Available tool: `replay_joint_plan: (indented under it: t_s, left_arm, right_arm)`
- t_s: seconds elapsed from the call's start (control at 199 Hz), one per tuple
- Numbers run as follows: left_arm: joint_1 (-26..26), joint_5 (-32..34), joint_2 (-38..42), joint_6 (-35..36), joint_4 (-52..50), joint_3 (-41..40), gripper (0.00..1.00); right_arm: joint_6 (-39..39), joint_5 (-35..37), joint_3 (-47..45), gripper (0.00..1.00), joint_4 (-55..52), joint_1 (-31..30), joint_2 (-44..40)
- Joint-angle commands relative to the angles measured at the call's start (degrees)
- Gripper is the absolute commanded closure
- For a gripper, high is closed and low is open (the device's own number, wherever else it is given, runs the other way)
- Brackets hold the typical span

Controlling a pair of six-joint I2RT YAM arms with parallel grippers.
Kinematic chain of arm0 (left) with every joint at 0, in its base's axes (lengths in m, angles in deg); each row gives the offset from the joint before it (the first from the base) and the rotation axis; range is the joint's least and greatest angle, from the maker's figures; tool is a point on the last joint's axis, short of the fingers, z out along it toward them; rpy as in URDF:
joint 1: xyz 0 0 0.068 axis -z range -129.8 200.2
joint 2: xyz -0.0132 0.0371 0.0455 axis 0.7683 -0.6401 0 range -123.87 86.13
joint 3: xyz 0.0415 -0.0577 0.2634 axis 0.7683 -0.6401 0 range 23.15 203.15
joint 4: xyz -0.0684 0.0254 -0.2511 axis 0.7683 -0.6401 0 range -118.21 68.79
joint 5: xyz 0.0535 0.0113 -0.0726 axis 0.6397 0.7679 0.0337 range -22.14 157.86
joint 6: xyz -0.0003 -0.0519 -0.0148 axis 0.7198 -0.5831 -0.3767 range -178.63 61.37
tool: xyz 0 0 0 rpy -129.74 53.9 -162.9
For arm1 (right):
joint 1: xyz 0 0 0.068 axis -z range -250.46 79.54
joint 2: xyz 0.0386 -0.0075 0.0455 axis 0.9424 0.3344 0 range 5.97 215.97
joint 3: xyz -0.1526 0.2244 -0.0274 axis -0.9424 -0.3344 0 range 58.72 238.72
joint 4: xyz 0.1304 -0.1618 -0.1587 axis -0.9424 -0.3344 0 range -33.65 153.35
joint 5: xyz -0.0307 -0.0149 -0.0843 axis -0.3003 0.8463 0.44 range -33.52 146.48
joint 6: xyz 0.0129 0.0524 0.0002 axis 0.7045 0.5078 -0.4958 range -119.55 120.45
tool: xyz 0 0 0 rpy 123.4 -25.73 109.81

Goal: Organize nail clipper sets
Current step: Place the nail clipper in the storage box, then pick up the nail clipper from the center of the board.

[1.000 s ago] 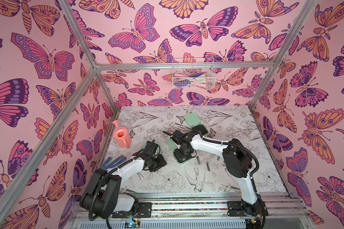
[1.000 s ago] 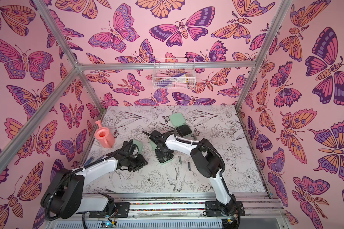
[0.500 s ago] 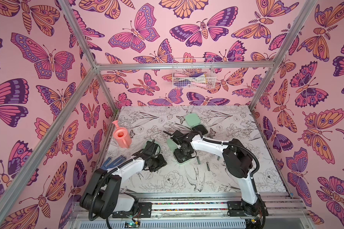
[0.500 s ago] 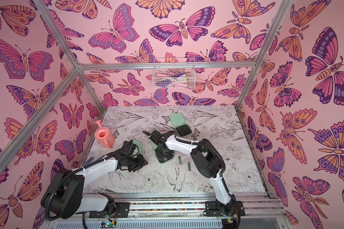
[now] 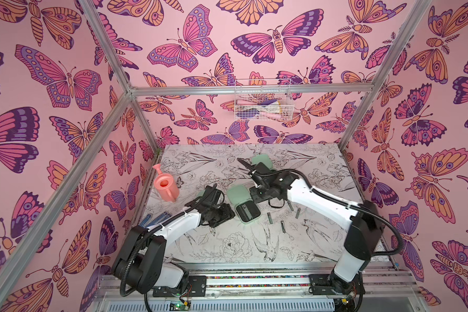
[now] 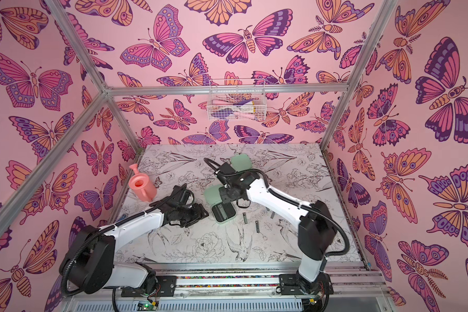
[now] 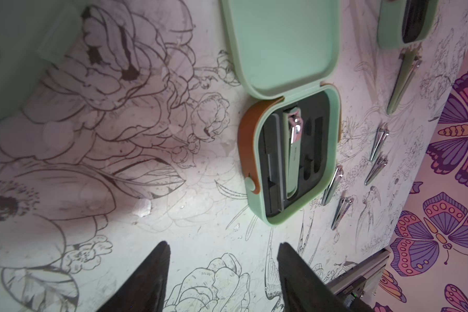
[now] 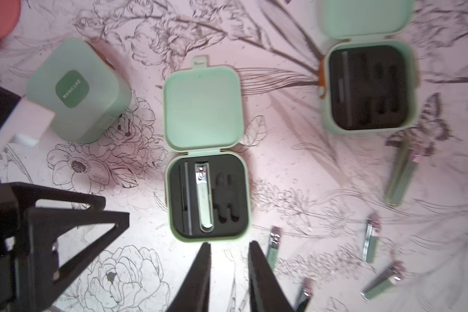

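A mint-green case lies open in mid-table, its lid (image 8: 201, 108) flat and its black base (image 8: 233, 197) holding one mint-green clipper (image 8: 203, 194); in both top views it sits between the arms (image 5: 247, 210) (image 6: 223, 213). A closed case (image 8: 76, 91) marked MANICURE lies by the left arm. A third case (image 8: 368, 86) lies open at the back with bare foam slots. Several loose clippers (image 8: 370, 240) (image 5: 282, 226) lie on the mat beside the middle case. My right gripper (image 8: 229, 244) hovers open, slightly apart, just off that case's edge. My left gripper (image 7: 223, 247) is open and empty, a little short of the same case (image 7: 289, 159).
A pink watering can (image 5: 166, 187) stands at the table's left edge. A white wire basket (image 5: 262, 104) with pink and purple items hangs on the back wall. A blue ridged item (image 5: 156, 219) lies beside the left arm. Pink butterfly walls close the table on three sides.
Both grippers have opened. The right gripper has lifted off the middle case and drawn back, leaving the clipper lying in its base. The left arm has barely moved.
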Motion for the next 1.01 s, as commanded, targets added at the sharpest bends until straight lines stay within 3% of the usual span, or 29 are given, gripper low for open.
replay_joint_plan:
  t_s: [0.0,0.186,0.367,0.714,1.0]
  left_arm:
    - [0.6,0.8,-2.3,0.1,-0.7,1.7,0.36]
    - [1.3,0.4,-5.2,-0.7,1.8,2.5,0.41]
    - [2.0,-0.1,-6.8,-0.8,3.1,2.9,0.44]
    - [2.0,0.6,-8.6,0.0,3.4,3.5,0.45]
    - [2.0,0.4,-9.1,-0.1,3.5,3.6,0.45]
  right_arm:
    - [2.3,1.6,-8.2,0.69,-1.8,4.4,-3.9]
    - [1.9,-3.9,-19.8,0.59,2.6,14.5,-11.5]
    - [-1.5,-5.8,-24.2,0.57,6.8,20.1,-8.6]
    - [-6.4,-5.1,-20.1,0.58,12.4,22.1,5.8]
    - [-7.4,-2.4,-18.8,0.6,11.8,22.3,5.9]
